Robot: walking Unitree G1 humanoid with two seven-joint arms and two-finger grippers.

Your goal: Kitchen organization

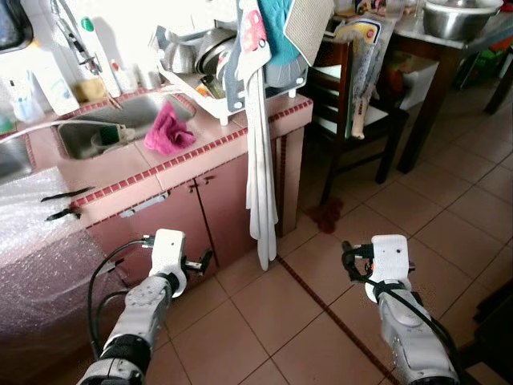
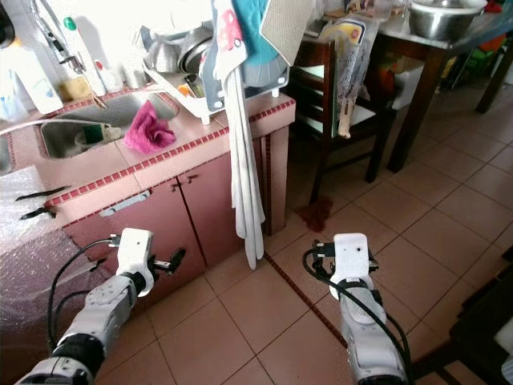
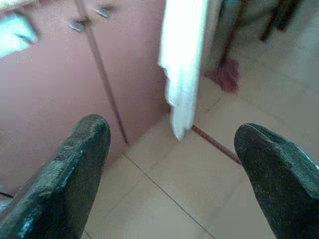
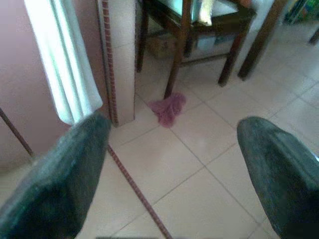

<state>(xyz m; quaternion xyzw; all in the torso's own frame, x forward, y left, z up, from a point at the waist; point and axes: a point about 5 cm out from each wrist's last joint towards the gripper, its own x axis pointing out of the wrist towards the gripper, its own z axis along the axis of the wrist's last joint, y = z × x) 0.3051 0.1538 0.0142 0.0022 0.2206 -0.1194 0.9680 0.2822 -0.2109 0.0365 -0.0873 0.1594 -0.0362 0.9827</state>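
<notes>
A pink-tiled kitchen counter (image 1: 152, 172) with a steel sink (image 1: 120, 120) stands ahead on my left. A crumpled pink cloth (image 1: 168, 132) lies on the sink's rim. A white dish rack (image 1: 220, 68) with steel bowls sits on the counter's end, and a long white towel (image 1: 260, 184) hangs from it almost to the floor. A dark red rag (image 4: 168, 108) lies on the tiles by a chair leg. My left gripper (image 3: 172, 164) is open, low before the cabinet doors (image 3: 60, 84). My right gripper (image 4: 172, 169) is open above the floor tiles, holding nothing.
A dark wooden chair (image 1: 353, 112) and a table (image 1: 449, 40) with a steel bowl (image 1: 461, 16) stand to the right. Bubble wrap (image 1: 36, 241) covers the surface at my near left. Bottles (image 1: 100, 52) stand behind the sink. Tiled floor (image 1: 321, 321) stretches between the arms.
</notes>
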